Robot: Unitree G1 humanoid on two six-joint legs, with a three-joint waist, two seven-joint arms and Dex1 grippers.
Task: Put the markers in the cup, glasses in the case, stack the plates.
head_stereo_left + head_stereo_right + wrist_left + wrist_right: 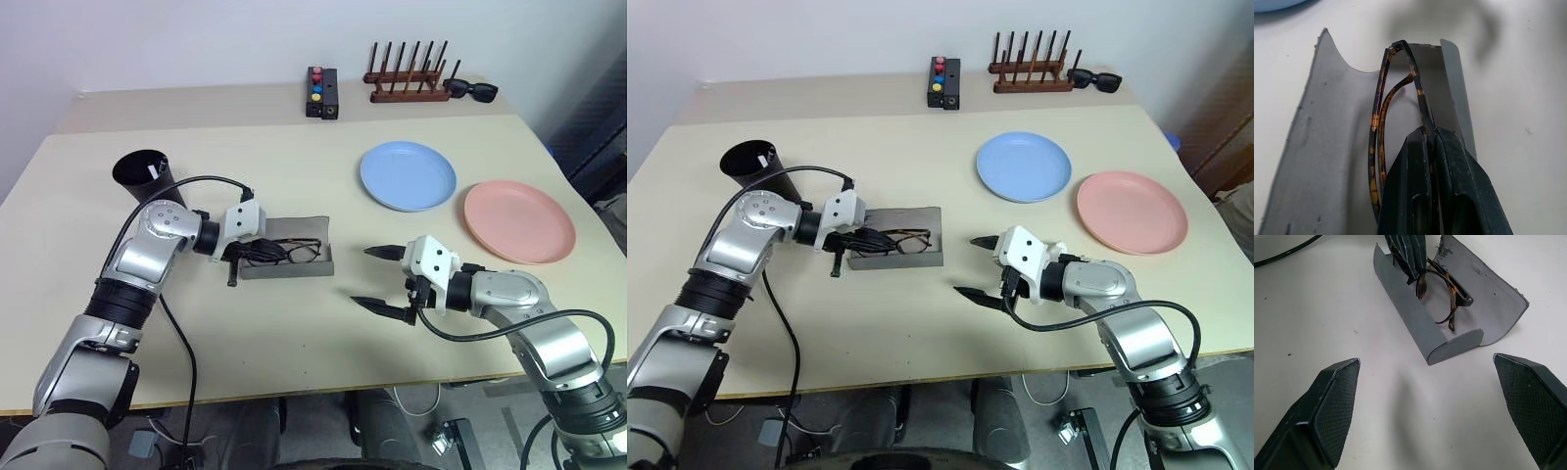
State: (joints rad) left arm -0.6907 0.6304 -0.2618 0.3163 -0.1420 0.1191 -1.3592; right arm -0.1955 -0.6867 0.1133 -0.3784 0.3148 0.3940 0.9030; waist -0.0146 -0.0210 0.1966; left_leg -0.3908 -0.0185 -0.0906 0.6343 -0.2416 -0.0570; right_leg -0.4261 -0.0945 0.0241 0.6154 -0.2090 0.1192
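Two grippers are over the cream table [294,333], and they stand quite differently. My left gripper [247,251] has its fingers [1449,186] pressed together on the tortoiseshell glasses [292,253], pinching the thin frame near its middle, so one end of the frame reaches out beyond my fingertips. The glasses sit inside the open grey felt case [294,266], which lies directly under and ahead of that gripper with its lid flap laid flat on the far side; I cannot tell whether the frame rests on the case floor or hangs just above it. The black cup [147,176] stands upright behind my left arm, near the elbow, well apart from the case. My right gripper [377,278] hovers with its two fingers [1334,406] spread wide and nothing between them, pointing toward the near end of the case but not touching it. Beyond that gripper, on its outer side, lie the light blue plate [408,176] and the salmon pink plate [519,221], side by side, close together and unstacked. Farther off, at the back of the table, are a black box with coloured buttons [321,92], a wooden rack [408,78] and black sunglasses [472,90].
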